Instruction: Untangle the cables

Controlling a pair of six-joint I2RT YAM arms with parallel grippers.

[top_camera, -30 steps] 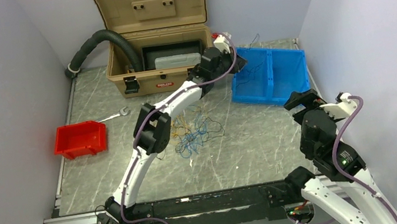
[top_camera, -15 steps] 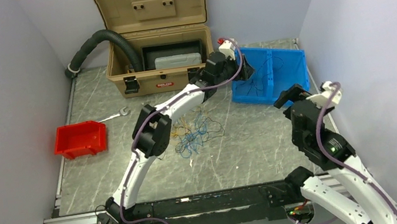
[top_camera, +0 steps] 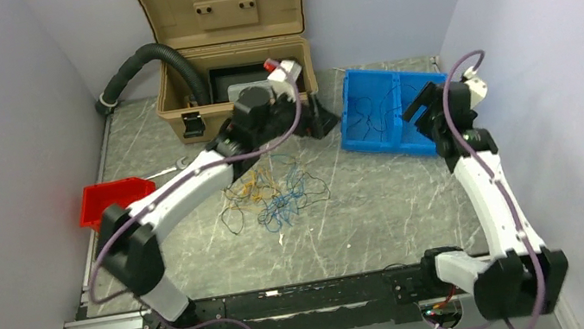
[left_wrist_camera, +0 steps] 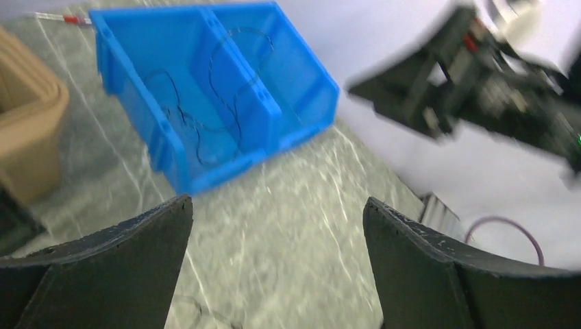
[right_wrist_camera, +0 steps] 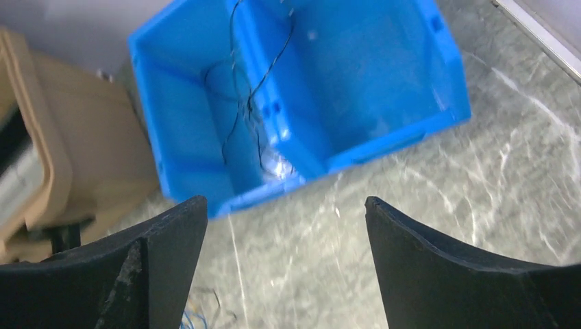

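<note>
A tangle of blue, yellow and black cables [top_camera: 275, 193] lies mid-table. Thin black cables [top_camera: 365, 110] rest in the left compartment of the blue bin [top_camera: 424, 79]. My left gripper [top_camera: 320, 117] hovers between the tan case and the bin, open and empty; in its wrist view the left gripper [left_wrist_camera: 277, 212] frames bare table below the blue bin [left_wrist_camera: 301, 75] and its black cables [left_wrist_camera: 185, 116]. My right gripper [top_camera: 421, 101] hangs over the bin's right side, open. From the right wrist, the right gripper [right_wrist_camera: 286, 205] holds nothing, above the bin [right_wrist_camera: 384, 75] and the cables [right_wrist_camera: 253, 89] in it.
An open tan case [top_camera: 242, 115] stands at the back with a black hose [top_camera: 150, 56] running into it. A red bin [top_camera: 115, 204] and a wrench [top_camera: 170, 170] lie at the left. Walls close in both sides. The right arm [left_wrist_camera: 493, 82] shows in the left wrist view.
My left gripper has opened and drawn back left from the blue bin's edge. The right arm has swung from the near right up over the bin.
</note>
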